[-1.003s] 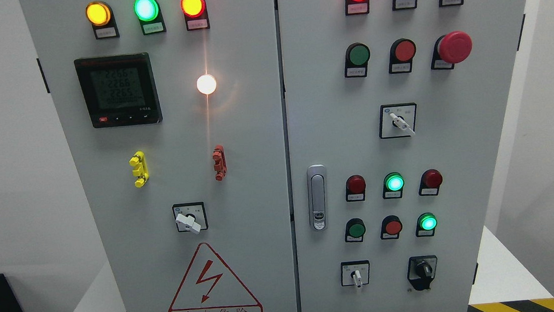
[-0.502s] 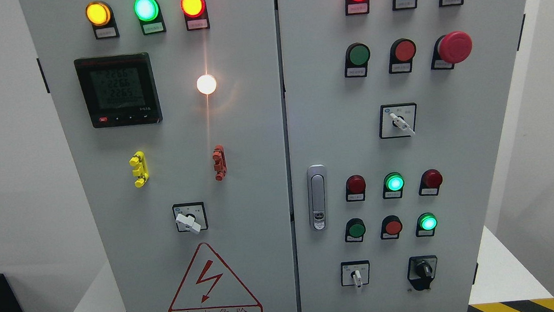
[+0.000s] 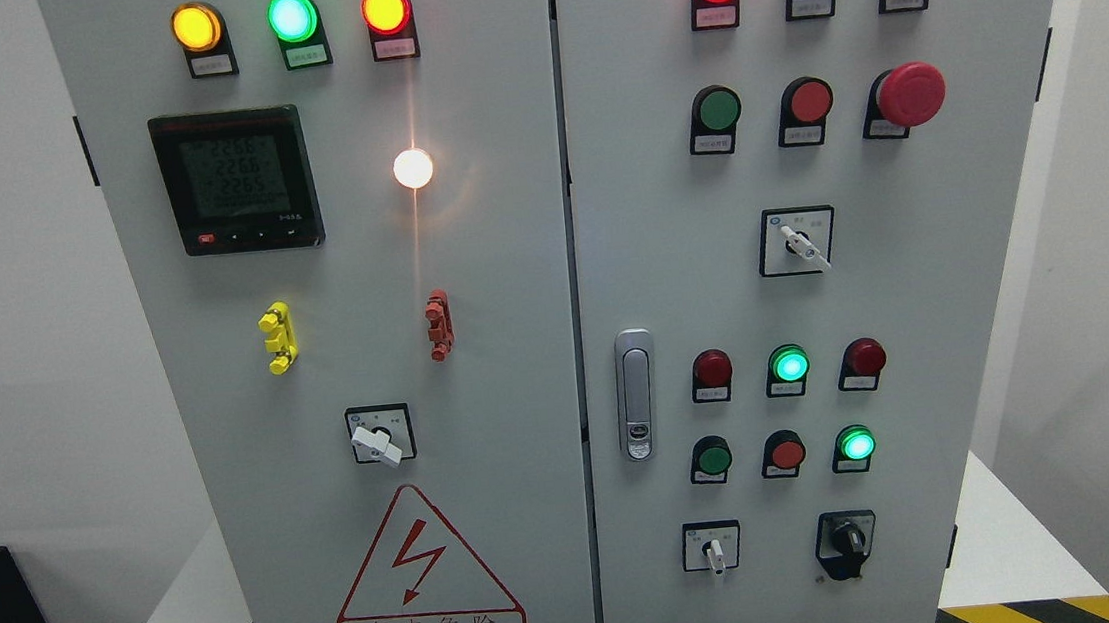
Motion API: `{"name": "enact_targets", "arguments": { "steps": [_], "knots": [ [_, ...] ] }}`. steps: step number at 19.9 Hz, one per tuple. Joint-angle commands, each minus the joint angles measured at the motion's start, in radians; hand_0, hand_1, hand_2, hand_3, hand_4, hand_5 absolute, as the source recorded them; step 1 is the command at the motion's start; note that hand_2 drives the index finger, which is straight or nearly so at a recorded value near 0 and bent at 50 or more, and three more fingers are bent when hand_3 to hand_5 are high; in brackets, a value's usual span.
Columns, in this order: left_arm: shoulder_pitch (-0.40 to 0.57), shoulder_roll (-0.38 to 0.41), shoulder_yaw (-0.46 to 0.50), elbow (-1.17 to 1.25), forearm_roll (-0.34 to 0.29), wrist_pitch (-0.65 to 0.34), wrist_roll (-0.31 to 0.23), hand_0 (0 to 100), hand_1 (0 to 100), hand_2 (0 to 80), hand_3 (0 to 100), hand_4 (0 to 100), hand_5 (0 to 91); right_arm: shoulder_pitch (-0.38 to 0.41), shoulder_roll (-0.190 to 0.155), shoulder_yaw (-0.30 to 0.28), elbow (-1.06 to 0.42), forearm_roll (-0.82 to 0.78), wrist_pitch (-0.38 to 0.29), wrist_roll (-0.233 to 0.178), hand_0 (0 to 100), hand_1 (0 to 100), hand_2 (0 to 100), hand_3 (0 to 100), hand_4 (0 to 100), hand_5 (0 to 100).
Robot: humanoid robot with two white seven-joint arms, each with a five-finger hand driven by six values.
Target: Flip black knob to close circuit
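Note:
The black knob (image 3: 846, 537) sits at the lower right of the grey control cabinet's right door (image 3: 917, 320), its grip standing roughly upright on a black base plate. To its left is a white-handled selector (image 3: 712, 551). Neither of my hands nor either arm shows anywhere in the head view.
The right door carries a red mushroom stop button (image 3: 910, 94), rows of red and green buttons and lamps, another selector (image 3: 800, 244) and a silver latch handle (image 3: 635, 395). The left door has a meter (image 3: 237, 180), yellow and red clips, a selector (image 3: 378, 439) and a warning triangle (image 3: 426, 574).
Only the meter's digits flicker; nothing else has moved.

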State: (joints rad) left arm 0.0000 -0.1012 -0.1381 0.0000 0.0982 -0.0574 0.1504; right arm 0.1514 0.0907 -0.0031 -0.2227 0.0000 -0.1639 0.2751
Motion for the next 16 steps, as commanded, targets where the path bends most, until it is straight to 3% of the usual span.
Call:
{"name": "enact_targets", "arguments": {
  "steps": [1,4,10,13,16],
  "knots": [
    [0.023,0.000,0.000,-0.029,0.000,0.001,0.000,12,56,0.0,0,0,0.0,0.002,0.004,-0.072,-0.197,0.011,-0.006,0.006,0,1,0,5,0,0],
    [0.023,0.000,0.000,-0.029,0.000,0.001,0.000,12,56,0.0,0,0,0.0,0.019,-0.003,-0.080,-0.306,0.083,-0.008,0.001,0,1,8,15,8,0],
    [0.023,0.000,0.000,-0.029,0.000,0.001,0.000,12,56,0.0,0,0,0.0,0.068,0.006,-0.175,-0.555,0.288,-0.011,-0.011,0,2,20,30,25,0],
    [0.023,0.000,0.000,-0.029,0.000,0.001,0.000,12,56,0.0,0,0,0.0,0.076,0.006,-0.178,-0.648,0.340,-0.020,-0.063,0,2,26,39,33,11],
    [0.021,0.000,0.000,-0.029,0.000,0.001,0.000,12,56,0.0,0,0,0.0,0.080,0.007,-0.179,-0.734,0.400,-0.022,-0.082,0,3,29,44,38,23]
  ]
}}
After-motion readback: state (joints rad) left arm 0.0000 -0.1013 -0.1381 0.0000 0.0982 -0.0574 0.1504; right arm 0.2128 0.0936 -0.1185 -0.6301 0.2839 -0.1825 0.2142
